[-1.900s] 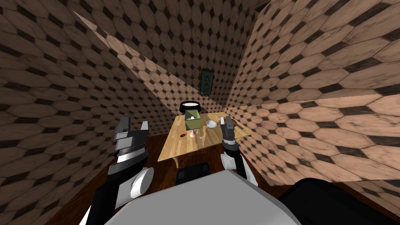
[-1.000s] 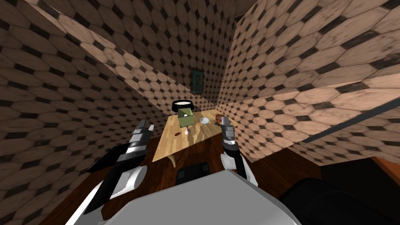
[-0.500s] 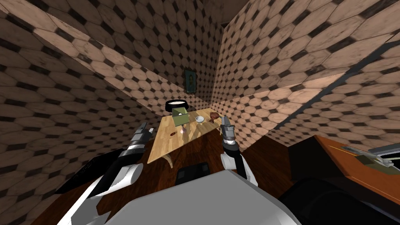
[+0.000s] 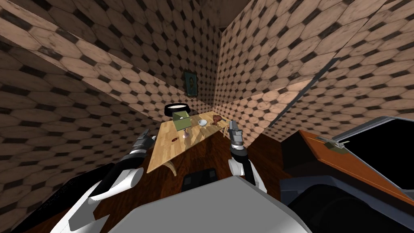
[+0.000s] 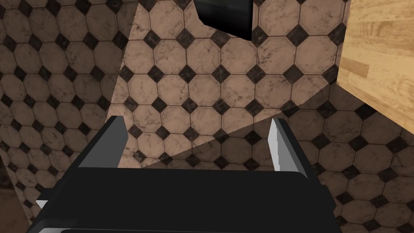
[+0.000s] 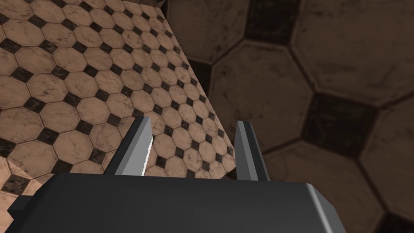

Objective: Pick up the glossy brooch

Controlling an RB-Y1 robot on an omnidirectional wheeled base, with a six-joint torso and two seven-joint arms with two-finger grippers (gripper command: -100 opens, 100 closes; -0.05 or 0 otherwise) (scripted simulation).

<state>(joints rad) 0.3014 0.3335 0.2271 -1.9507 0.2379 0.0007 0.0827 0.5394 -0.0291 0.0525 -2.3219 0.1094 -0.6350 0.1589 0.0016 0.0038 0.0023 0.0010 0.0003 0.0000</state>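
A small dark red brooch (image 4: pixel 174 139) lies on the light wood table (image 4: pixel 165 153), near its left edge. Close by stand a little pink vase (image 4: pixel 186 135) and a green box (image 4: pixel 182 120). My left gripper (image 4: pixel 145 135) hangs open just off the table's left edge, short of the brooch; its wrist view has the open fingers (image 5: pixel 196 125) before a tiled wall, with the table's corner (image 5: pixel 376 73) beside them. My right gripper (image 4: pixel 233 127) is raised at the table's right side, and its fingers (image 6: pixel 194 121) stand apart with nothing between them.
Further back on the table are a white bowl (image 4: pixel 202 122) and a brown object (image 4: pixel 217 118); behind the table is a black lampshade. A red-brown desk (image 4: pixel 355 170) with a small clip-like item (image 4: pixel 333 143) stands at the right. Tiled walls close in; the floor is dark wood.
My head view has swung, so the table has slid left and the desk at the right has come into sight. My left arm has stretched forward and lower, toward the table's left edge.
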